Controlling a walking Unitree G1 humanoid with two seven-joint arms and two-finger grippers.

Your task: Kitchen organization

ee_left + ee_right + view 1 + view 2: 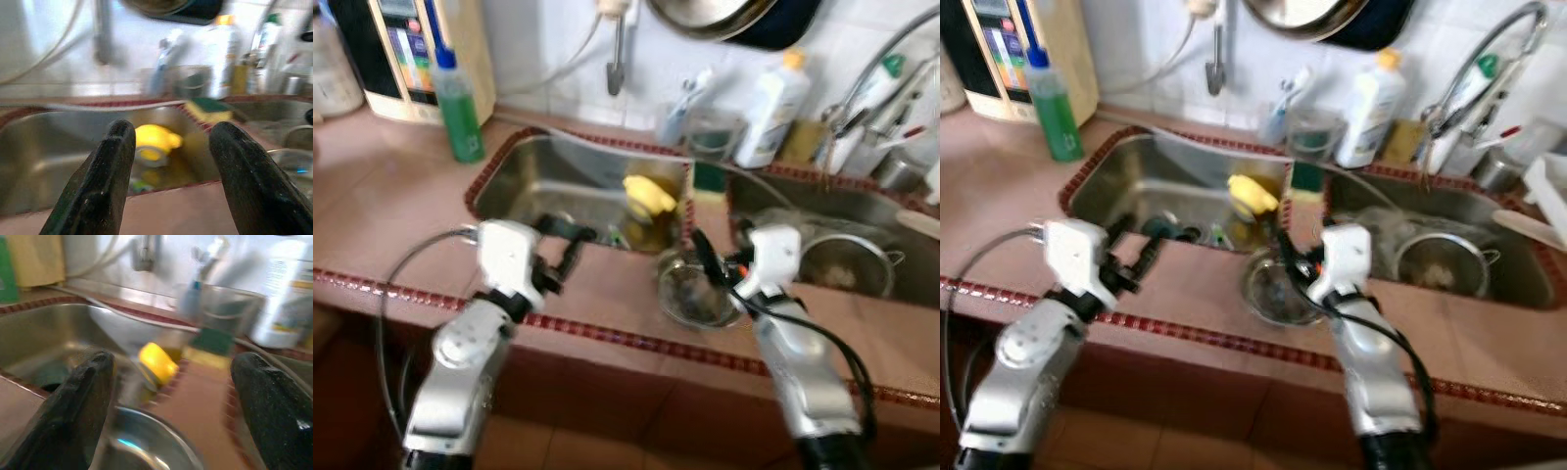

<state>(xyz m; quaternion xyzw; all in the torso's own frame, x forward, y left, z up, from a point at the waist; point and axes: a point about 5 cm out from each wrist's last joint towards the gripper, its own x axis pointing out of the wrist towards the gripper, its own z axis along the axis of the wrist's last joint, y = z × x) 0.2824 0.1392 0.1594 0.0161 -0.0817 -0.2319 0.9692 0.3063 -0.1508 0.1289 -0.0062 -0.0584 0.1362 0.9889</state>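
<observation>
A yellow cup [649,195] lies in the left sink [538,176]; a metal strainer [847,262] sits in the right sink [862,211]. A small steel bowl [695,292] rests on the table [607,284], under the right gripper [705,257]. Both it and the left gripper [570,245] have their fingers spread open, holding nothing.

Tabletop [607,294] strip btwn grippers is open, w/ metal bowl [697,294] blocking front of right gripper [705,257]; left sink [548,186] cluttered.
</observation>
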